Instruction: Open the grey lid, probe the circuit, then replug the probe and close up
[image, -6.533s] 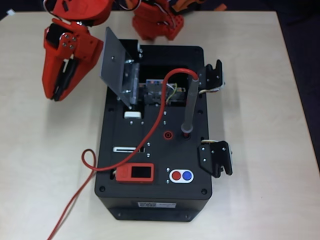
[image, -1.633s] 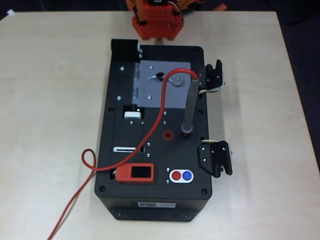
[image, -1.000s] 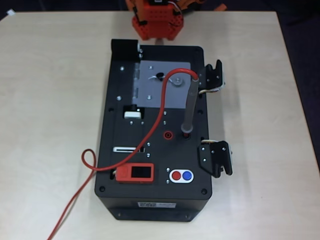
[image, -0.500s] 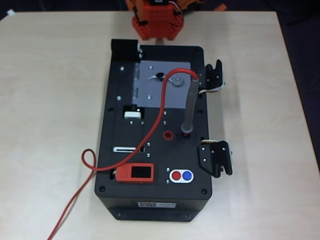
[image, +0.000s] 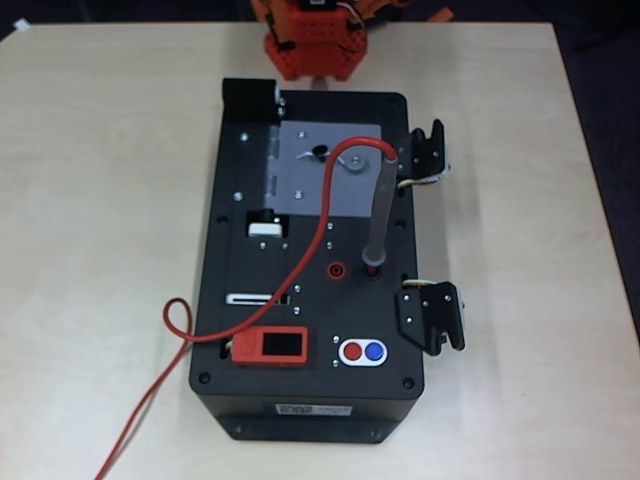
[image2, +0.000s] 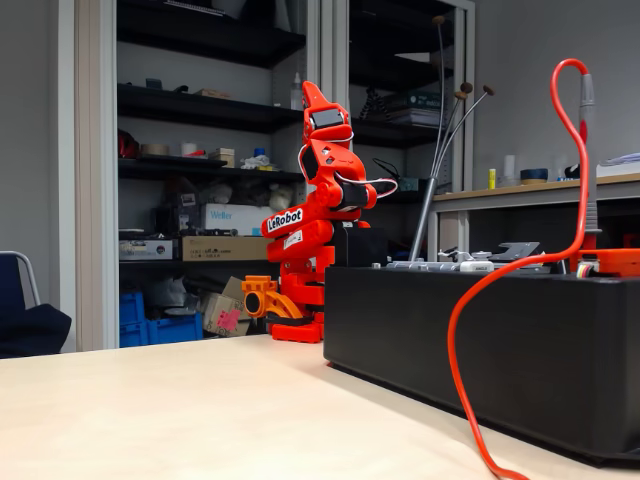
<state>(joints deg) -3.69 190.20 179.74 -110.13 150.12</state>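
The grey lid (image: 300, 180) lies flat and closed on the black box (image: 250, 300), its small knob (image: 318, 153) facing up. The circuit is hidden beneath it. The probe (image: 379, 205) stands upright, plugged into the box in front of the lid, and its red cable (image: 312, 245) arcs over the lid and runs off the box's left side onto the table. In the fixed view the probe (image2: 588, 150) rises at the far right. The red arm is folded back behind the box, well away from the lid. Its gripper (image2: 312, 98) points upward with fingers together, holding nothing.
The box top carries a red module with a dark screen (image: 272, 347), a round red socket (image: 338, 269), red and blue buttons (image: 362, 351) and a white slider tab (image: 264, 229). Two black latches (image: 432, 315) stick out on its right side. Shelves stand behind the table.
Since 6.5 s ago the lid has gone from raised to flat and closed, and the arm has left the box's left side. Nothing has moved in the last 1.6 s.
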